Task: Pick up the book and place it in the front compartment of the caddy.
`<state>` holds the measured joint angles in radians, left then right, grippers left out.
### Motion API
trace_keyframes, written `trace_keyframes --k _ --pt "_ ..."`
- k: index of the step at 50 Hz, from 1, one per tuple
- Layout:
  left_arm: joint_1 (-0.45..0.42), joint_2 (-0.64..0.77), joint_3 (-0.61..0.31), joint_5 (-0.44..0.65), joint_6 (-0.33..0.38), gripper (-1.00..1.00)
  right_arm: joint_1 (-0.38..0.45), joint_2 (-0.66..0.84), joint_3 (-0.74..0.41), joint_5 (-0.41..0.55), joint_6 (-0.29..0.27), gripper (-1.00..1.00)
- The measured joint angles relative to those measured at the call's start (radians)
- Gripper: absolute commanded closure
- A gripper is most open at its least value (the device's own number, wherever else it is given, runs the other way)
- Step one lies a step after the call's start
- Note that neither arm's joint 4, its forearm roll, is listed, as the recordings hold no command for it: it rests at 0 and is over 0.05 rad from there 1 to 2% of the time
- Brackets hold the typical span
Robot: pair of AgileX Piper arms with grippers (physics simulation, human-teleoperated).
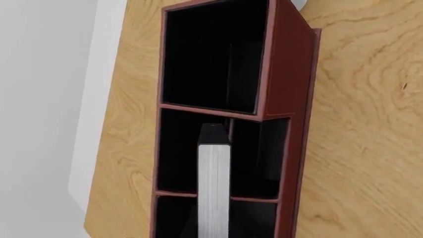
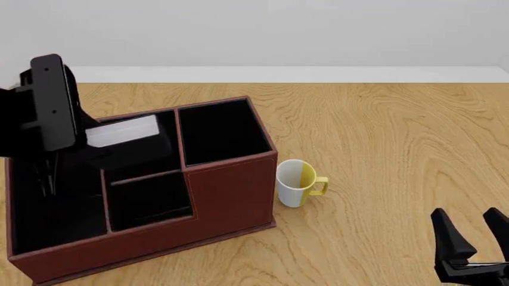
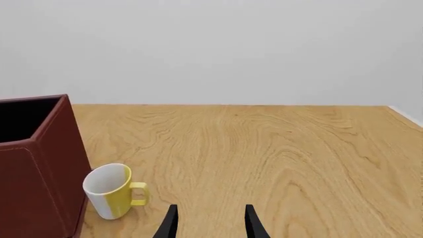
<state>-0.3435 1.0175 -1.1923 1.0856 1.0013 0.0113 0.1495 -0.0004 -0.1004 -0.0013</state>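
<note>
The caddy [image 2: 230, 190] is a reddish-brown box with a black inside, standing at the table's left; it also shows as the caddy [image 1: 288, 64] in the left wrist view and the caddy [image 3: 39, 173] in the right wrist view. The book [image 2: 127, 140], black with a white page edge, hangs over the middle sections, behind the low-walled front section [image 2: 147, 199]. My left gripper [image 2: 94, 150] is shut on the book's left end; its fingers are hidden. In the left wrist view the book [image 1: 213, 188] sits over a divider. My right gripper [image 2: 469, 217] [image 3: 211, 210] is open and holds nothing, low at the near right.
A white-and-yellow mug [image 2: 296, 183] [image 3: 109, 191] stands upright just right of the caddy. The left arm [image 2: 47, 101] rises over the caddy's left end. The table's far edge [image 2: 318, 82] meets a pale wall.
</note>
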Motion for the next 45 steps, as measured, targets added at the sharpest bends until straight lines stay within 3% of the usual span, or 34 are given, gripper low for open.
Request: trace_keyframes --k 45 --pt "0.038 0.066 0.117 -0.144 0.009 1.00 -0.015 0.053 0.000 -0.044 -0.005 -1.00"
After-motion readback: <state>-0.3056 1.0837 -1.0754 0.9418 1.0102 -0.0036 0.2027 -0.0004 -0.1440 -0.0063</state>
